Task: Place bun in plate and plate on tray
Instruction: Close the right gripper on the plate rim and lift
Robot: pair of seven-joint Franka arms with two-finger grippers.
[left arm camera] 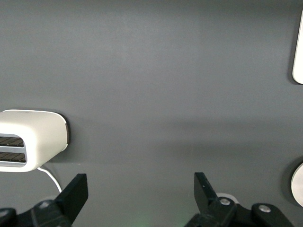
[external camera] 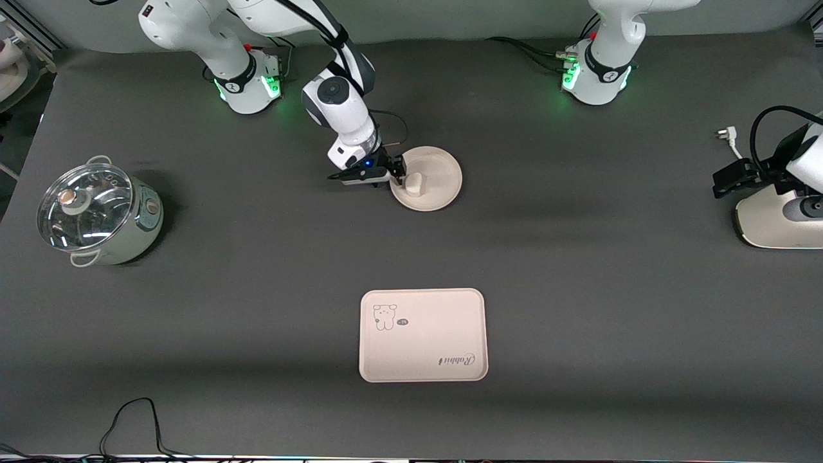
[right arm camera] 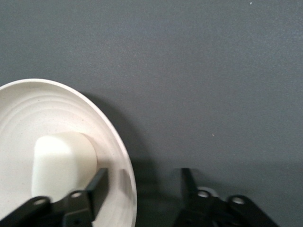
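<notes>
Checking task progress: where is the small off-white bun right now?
In the front view, the small off-white bun lies on the round cream-white plate, beside the right gripper.

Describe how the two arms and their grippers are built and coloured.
Both arms are glossy white Frankas with dark grey joint bands, black cables and green lights glowing at their bases. The right gripper has black fingers, a blue light on its wrist camera. The left gripper has the same black angular fingers with silver screws.

Toaster (left arm camera: 31,139) cut by left wrist view's 9 o'clock edge. Plate (right arm camera: 57,113) cut at 6 and 9 o'clock in right wrist view; bun's (right arm camera: 61,161) base hidden by a finger (right arm camera: 97,187). Tray's (external camera: 421,334) small label unreadable.
</notes>
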